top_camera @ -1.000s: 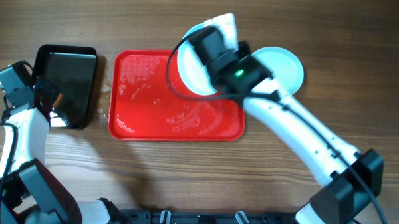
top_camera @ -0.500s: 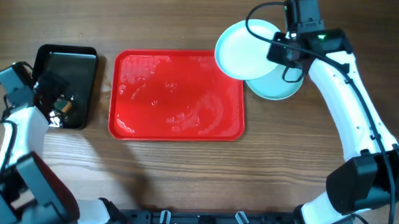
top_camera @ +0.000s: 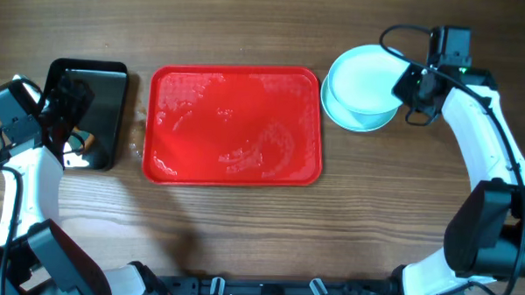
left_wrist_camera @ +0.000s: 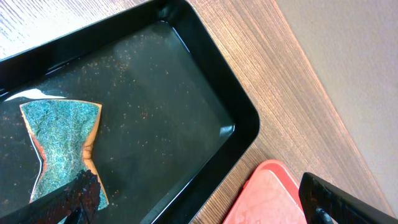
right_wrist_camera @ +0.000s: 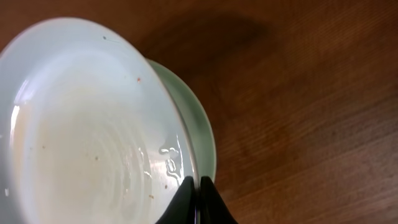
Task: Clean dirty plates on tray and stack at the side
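Right gripper [right_wrist_camera: 196,200] clamps rim of top plate [right_wrist_camera: 93,124] — tilted over lower plate [right_wrist_camera: 205,134]; my left gripper [left_wrist_camera: 202,202] gapes empty over black tray [left_wrist_camera: 155,93].

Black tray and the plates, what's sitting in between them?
The red tray lies between the black tray and the plates, flat on the wooden table. It holds no plates, only wet streaks. The overhead view shows this.

The overhead camera looks straight down from far on the desk [top_camera: 242,243], so the black tray [top_camera: 88,65], the red tray [top_camera: 237,120] and the plates [top_camera: 361,81] all fit in. The left wrist camera looks near and slanted into the black tray [left_wrist_camera: 236,106], with a corner of the red tray [left_wrist_camera: 267,193] at its lower edge. The right wrist camera is very near the plates [right_wrist_camera: 81,124], with its own fingers [right_wrist_camera: 216,205] at the bottom.
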Available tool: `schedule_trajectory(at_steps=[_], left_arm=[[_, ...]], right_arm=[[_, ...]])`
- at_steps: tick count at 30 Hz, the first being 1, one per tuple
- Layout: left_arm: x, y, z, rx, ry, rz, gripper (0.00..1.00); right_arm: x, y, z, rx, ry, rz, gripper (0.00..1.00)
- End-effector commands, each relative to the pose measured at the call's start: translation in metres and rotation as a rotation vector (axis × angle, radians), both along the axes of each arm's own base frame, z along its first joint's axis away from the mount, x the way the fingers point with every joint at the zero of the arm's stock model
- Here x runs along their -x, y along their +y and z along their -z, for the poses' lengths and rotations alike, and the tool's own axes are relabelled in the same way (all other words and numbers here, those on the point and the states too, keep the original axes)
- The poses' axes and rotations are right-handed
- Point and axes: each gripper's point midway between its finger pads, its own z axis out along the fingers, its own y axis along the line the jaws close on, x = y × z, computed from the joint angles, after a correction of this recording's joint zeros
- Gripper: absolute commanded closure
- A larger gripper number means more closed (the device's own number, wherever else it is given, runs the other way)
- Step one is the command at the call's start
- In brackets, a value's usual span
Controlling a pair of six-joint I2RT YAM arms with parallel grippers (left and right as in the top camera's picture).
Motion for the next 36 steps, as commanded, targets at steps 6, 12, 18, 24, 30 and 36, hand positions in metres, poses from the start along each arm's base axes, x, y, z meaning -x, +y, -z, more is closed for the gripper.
schedule_trajectory(at_steps=[6, 12, 18, 24, 30, 36], left_arm=[[-0.001, -0.001, -0.003, 0.016, -0.013, 0.002, 0.0], [-0.001, -0.001, -0.003, 0.016, -0.013, 0.002, 0.0], [-0.001, -0.001, -0.003, 0.016, -0.013, 0.002, 0.0], [-0.001, -0.001, -0.003, 0.016, -0.013, 0.002, 0.0], [-0.001, -0.001, -0.003, 0.016, -0.013, 0.002, 0.0], [-0.001, -0.001, -0.003, 0.016, -0.012, 0.002, 0.0]], right_arm=[[-0.001, 0.021, 0.032, -0.104, 0.051, -0.055, 0.6], [0.022, 0.044, -0.019, -0.165, 0.0, -0.226, 0.65], [0.123, 0.052, -0.104, -0.164, -0.005, -0.247, 0.49], [0.226, 0.059, -0.121, -0.222, 0.076, -0.137, 0.0], [0.25, 0.062, -0.127, -0.241, 0.077, -0.125, 0.0], [0.24, 0.06, -0.148, -0.208, -0.114, -0.143, 0.0]])
